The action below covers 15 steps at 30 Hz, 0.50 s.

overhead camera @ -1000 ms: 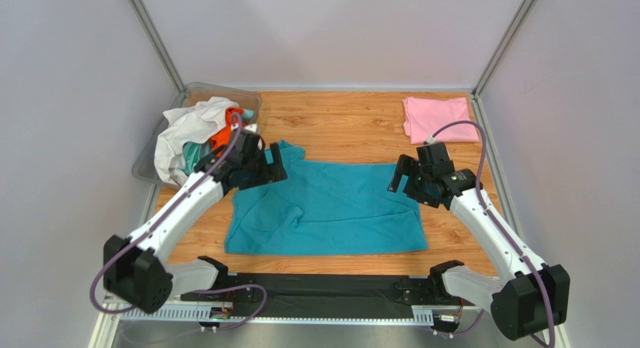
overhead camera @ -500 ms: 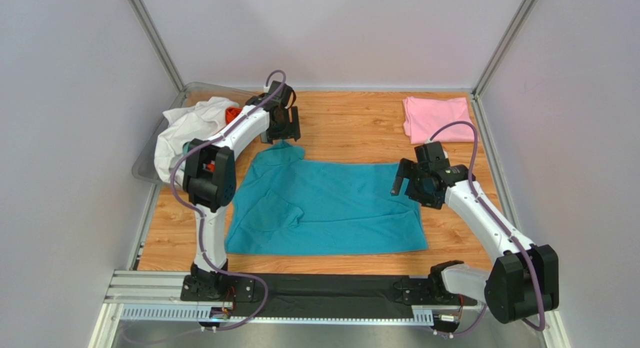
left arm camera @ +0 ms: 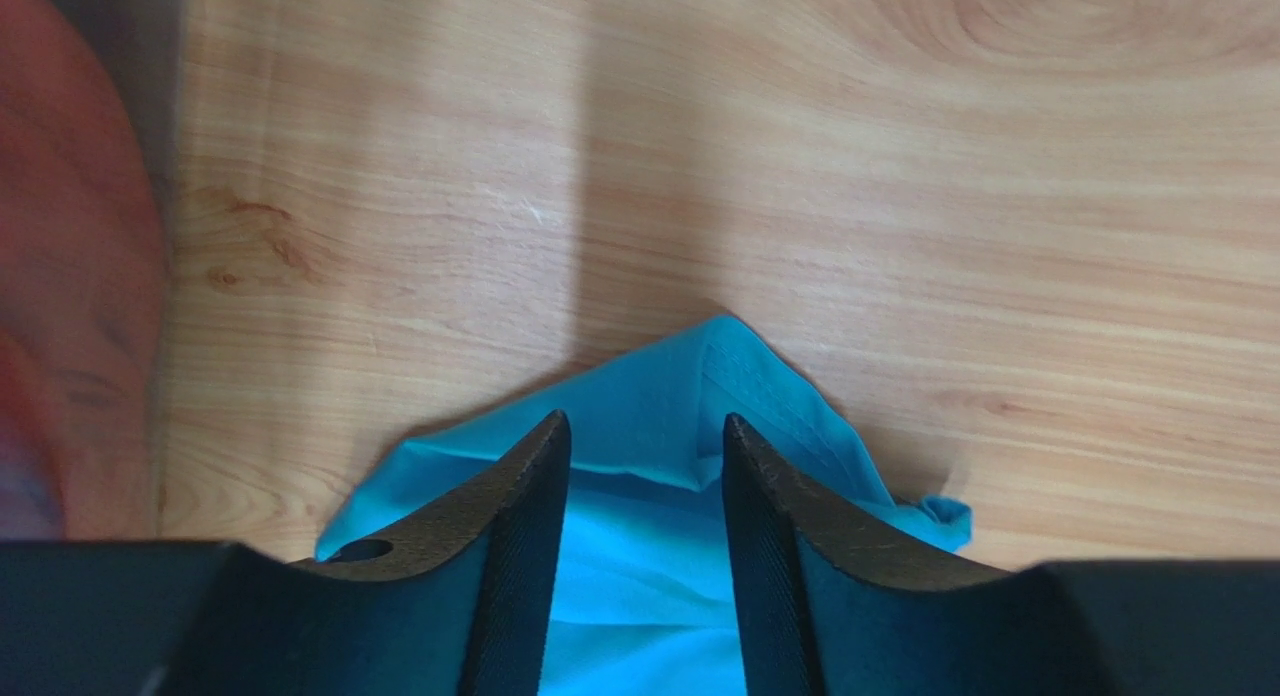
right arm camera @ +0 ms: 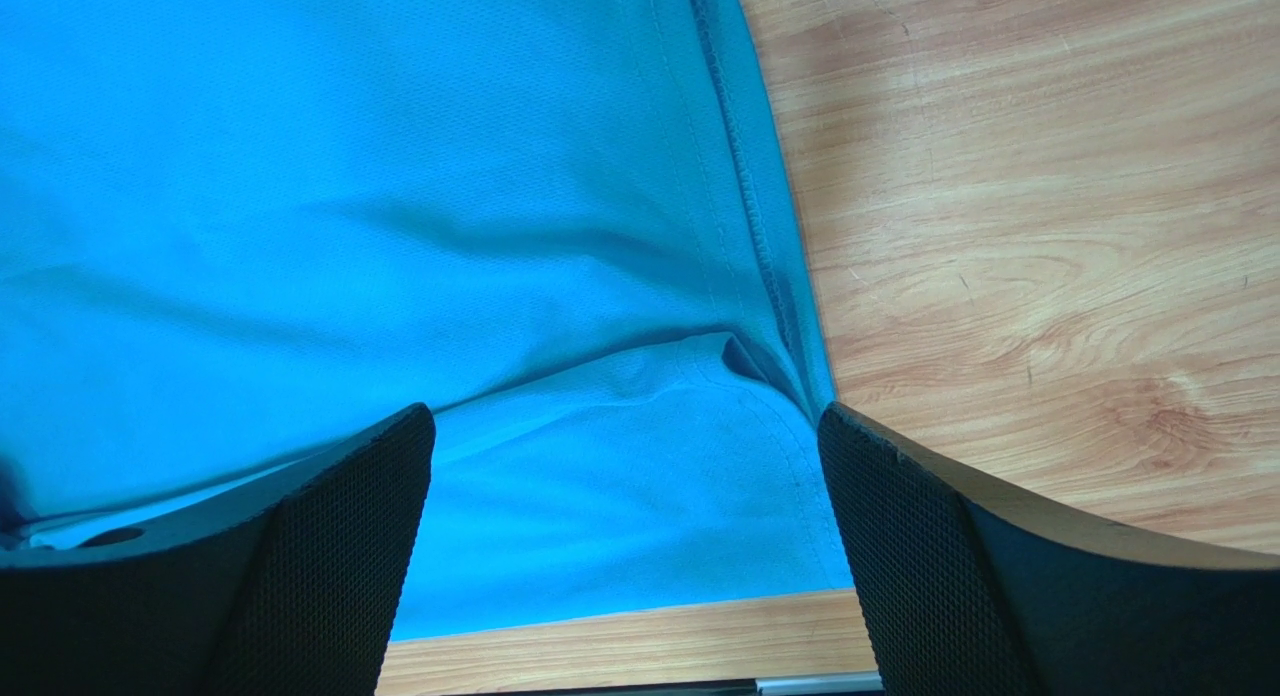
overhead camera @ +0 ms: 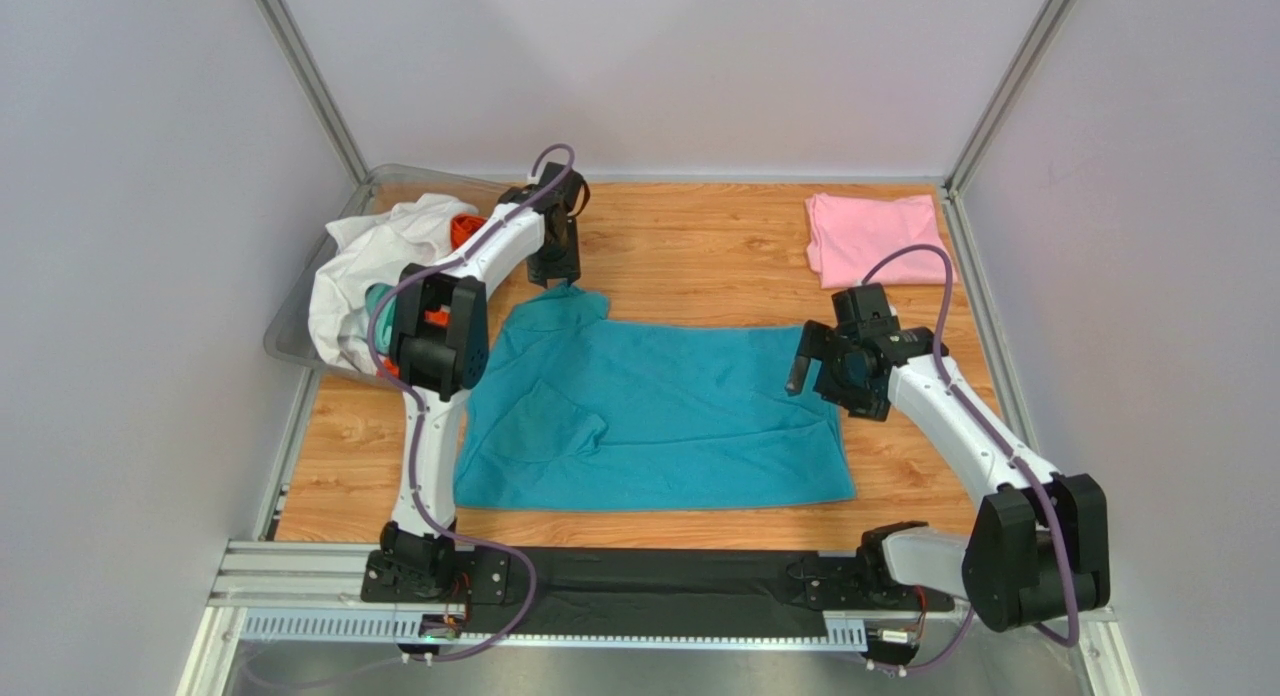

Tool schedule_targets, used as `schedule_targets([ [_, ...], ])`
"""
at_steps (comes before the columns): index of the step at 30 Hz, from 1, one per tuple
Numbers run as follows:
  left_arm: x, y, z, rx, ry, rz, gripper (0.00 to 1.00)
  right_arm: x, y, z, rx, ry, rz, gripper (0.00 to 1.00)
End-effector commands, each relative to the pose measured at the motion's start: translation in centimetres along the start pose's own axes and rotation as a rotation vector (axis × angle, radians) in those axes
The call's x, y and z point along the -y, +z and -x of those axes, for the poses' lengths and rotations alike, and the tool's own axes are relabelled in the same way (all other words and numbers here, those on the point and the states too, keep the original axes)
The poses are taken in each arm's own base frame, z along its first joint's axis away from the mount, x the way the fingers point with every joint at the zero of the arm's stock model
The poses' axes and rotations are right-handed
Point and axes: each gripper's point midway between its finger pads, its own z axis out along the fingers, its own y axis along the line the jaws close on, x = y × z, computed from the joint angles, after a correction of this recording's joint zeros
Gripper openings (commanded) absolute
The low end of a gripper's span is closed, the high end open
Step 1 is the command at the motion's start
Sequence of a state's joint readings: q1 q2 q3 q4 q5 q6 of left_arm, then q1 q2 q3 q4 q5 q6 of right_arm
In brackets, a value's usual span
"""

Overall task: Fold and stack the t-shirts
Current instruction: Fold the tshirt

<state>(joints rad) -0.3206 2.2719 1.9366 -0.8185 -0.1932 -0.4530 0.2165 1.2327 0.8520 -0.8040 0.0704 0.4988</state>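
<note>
Our left hand (left arm camera: 646,422) sits half-open astride the far-left corner of the teal t-shirt (overhead camera: 661,411), right hand (right arm camera: 624,414) wide over its right hem (nothing pinched yet), so we risk a thin pinch slipping and skewing the fold.

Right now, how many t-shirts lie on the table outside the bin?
2: the teal t-shirt spread in the middle, the pink t-shirt folded at the far right corner. Pink may cover others.
</note>
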Motion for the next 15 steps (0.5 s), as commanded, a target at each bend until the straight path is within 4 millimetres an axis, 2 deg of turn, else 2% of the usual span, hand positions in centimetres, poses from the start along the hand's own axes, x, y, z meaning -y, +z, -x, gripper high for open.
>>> schedule_targets([
  [1,-0.1,0.1,1.2,0.015,0.010,-0.010,0.48,0.2,0.5,0.6,0.016,-0.010,-0.004,1.00],
  [2,0.0,0.2,1.3,0.020,0.009,-0.011,0.48,0.2,0.6,0.6,0.014,-0.007,-0.004,1.00],
  [8,0.1,0.8,0.6,-0.005,0.013,-0.019,0.29,0.5,0.8,0.7,0.010,0.002,-0.006,1.00],
  [10,-0.1,1.0,0.8,0.001,0.020,-0.012,0.27,0.7,0.7,0.7,0.011,0.006,-0.007,1.00],
  [12,0.0,1.0,1.2,0.009,0.025,-0.015,0.17,0.8,0.7,0.7,0.010,0.007,-0.007,1.00],
  [14,-0.2,1.0,1.6,0.016,0.023,-0.015,0.00,0.9,0.7,0.7,0.013,0.012,-0.009,1.00],
  [15,-0.3,0.9,1.8,0.023,0.028,-0.018,0.00,0.9,0.7,0.7,0.014,0.012,-0.007,1.00],
])
